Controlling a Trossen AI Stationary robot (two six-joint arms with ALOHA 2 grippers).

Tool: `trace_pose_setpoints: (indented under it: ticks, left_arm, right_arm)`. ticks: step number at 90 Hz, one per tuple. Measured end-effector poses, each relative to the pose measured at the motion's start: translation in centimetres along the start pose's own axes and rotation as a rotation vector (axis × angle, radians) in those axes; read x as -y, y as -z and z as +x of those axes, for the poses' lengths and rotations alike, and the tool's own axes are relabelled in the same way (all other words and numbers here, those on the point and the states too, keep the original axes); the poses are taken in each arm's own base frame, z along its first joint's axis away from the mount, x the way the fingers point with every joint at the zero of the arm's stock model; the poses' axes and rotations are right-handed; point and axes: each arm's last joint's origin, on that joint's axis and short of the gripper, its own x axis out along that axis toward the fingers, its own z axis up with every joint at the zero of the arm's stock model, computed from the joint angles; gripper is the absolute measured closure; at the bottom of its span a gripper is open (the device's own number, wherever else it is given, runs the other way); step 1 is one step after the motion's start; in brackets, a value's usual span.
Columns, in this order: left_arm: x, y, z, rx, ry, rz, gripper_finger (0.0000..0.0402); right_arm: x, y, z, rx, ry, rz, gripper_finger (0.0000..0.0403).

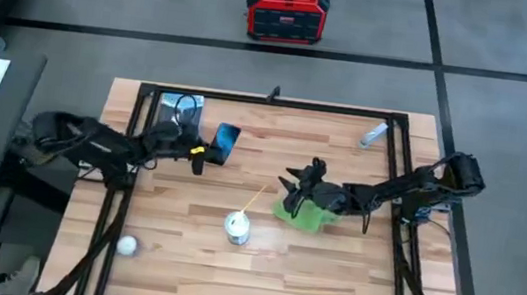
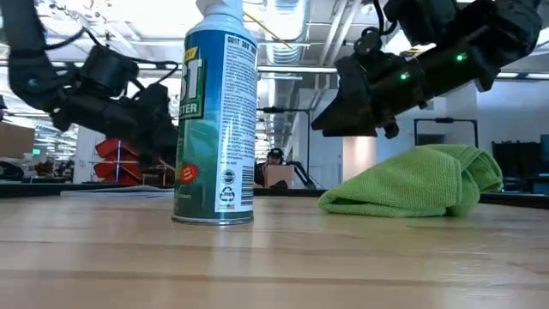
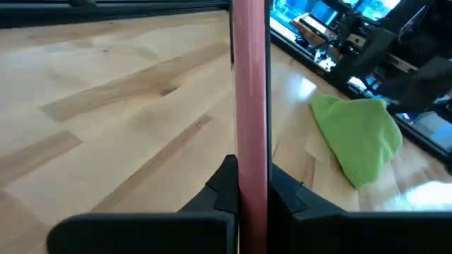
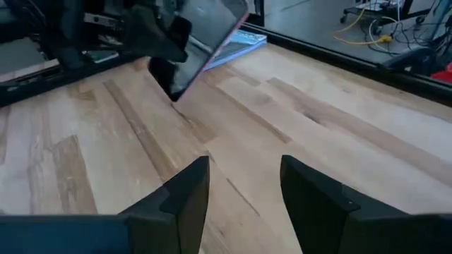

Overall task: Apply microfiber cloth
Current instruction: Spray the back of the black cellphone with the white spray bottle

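The right gripper (image 1: 291,184), fingers spread and empty, hovers just above the microfiber cloth (image 1: 302,213) bunched right of the table's centre, while at ten o'clock the left gripper (image 1: 204,152) pinches the phone (image 1: 225,144) edge-up, seemingly presenting it for wiping.

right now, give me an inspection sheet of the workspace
surface: wooden table, inside a black frame
job's things: microfiber cloth bunched on the table; phone held up off the wood
clutter: spray can upright, white ball, small grey bottle
grippers: left claw shut on the phone; right claw open, empty, above the cloth's edge
cables: black cable at the far left corner
surroundings: red box on the floor; person seated beyond the table
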Motion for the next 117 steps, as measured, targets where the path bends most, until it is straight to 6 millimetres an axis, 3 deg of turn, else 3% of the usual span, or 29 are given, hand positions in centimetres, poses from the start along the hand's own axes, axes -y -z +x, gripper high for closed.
trace_pose_setpoints:
  ticks: [41,72,94,117]
  left_arm:
    - [-1.1,0.0,6.8,-0.16,0.096,-0.262,0.0396]
    - [0.2,0.2,7.8,-0.173,0.168,-0.224,0.0396]
    - [0.7,0.4,7.9,-0.165,0.199,-0.022,0.0396]
    - [1.0,0.3,8.0,-0.098,0.248,0.447,0.0396]
  right_arm:
    - [0.0,0.2,0.0,-0.013,0.004,-0.009,0.0243]
    - [0.0,0.3,-0.1,-0.033,-0.016,-0.022,0.0243]
    - [0.0,0.3,-0.1,-0.036,-0.02,-0.025,0.0243]
    - [0.8,0.3,0.6,-0.085,-0.066,-0.019,0.0243]
